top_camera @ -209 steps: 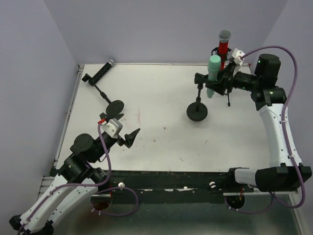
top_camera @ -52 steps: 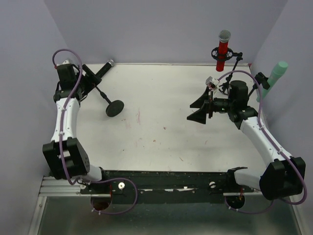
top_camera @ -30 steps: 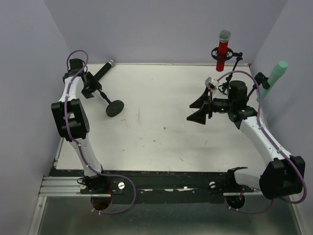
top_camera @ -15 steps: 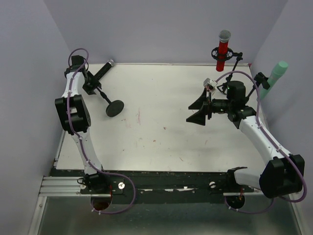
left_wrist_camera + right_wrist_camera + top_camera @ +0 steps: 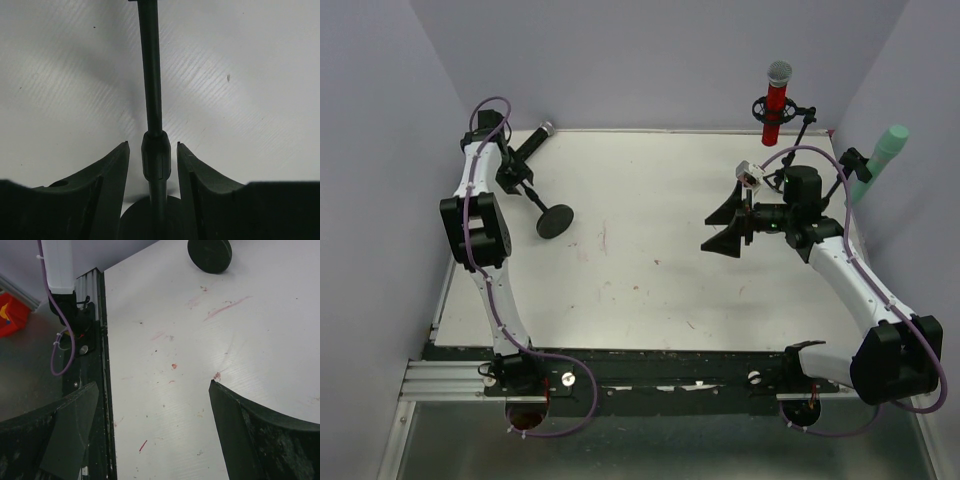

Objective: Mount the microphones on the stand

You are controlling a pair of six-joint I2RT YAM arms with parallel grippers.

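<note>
A black stand lies toppled at the far left, its pole (image 5: 530, 190) ending in a round base (image 5: 555, 220). The black microphone (image 5: 530, 146) lies at the stand's top end by the back wall. My left gripper (image 5: 510, 178) reaches down over the pole. In the left wrist view my left gripper (image 5: 151, 145) is open and straddles the pole's collar (image 5: 156, 160), with a thin gap on each side. The red microphone (image 5: 777, 100) stands upright in a clip at the back right. The mint-green microphone (image 5: 882, 155) sits tilted in a clip at the right wall. My right gripper (image 5: 723, 225) (image 5: 153, 384) hangs open and empty.
Thin stand legs (image 5: 805, 118) rise behind the right arm near the back right corner. The black front rail (image 5: 100, 390) and a purple cable (image 5: 62, 350) show at the table's edge in the right wrist view. The stand's round base (image 5: 210, 255) appears there too.
The left wrist has moved a long way and down over the fallen stand's pole and its jaws have narrowed around it. The right arm has moved aside and down and its gripper has opened.
</note>
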